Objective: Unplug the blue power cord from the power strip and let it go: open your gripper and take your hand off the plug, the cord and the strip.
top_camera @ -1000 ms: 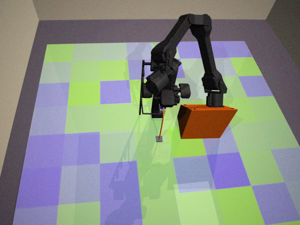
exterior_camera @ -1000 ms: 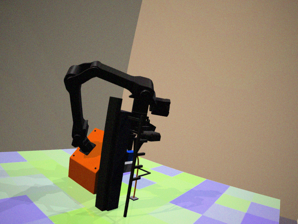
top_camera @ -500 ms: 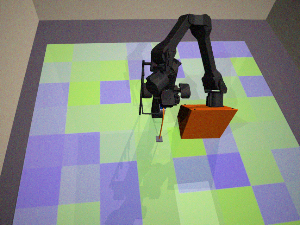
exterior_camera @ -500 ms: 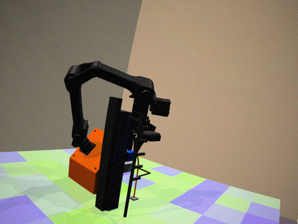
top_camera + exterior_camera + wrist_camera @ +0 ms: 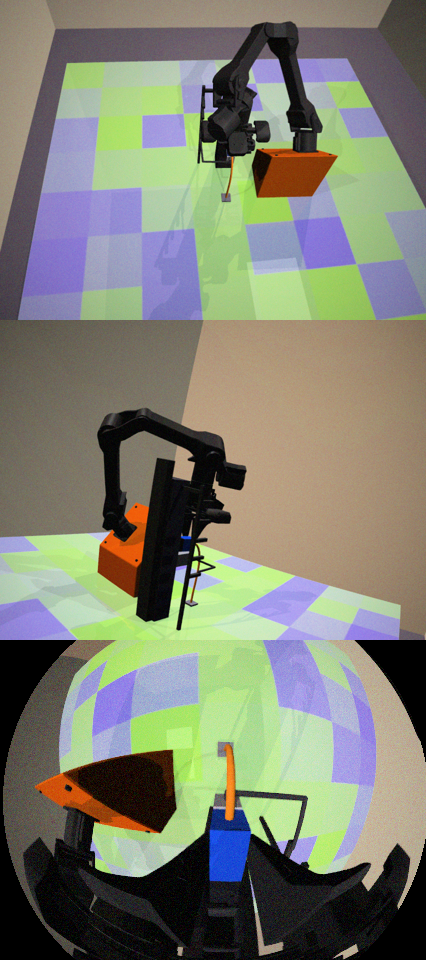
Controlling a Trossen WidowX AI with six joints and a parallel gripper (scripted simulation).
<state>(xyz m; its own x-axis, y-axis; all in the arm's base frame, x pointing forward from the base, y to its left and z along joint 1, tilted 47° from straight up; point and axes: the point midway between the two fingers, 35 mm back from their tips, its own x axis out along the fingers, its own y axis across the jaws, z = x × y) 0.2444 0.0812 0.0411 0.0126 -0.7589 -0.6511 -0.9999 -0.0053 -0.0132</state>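
An orange box (image 5: 292, 173) sits on a checkered floor (image 5: 113, 213) of green, pale green and purple squares; small dark dots mark the corners of its top face. Just beside the box, on its near side from the exterior view, a tall black post (image 5: 156, 540) stands upright on the floor. A thin black rail (image 5: 187, 574) with short rungs leans next to the post, further from the box, with a small wire loop (image 5: 203, 566) jutting from it. Beyond the checkered squares a plain dull purple border (image 5: 44, 89) runs around the floor. A beige wall (image 5: 309, 440) and a grey wall (image 5: 86, 388) meet in a corner behind the box.
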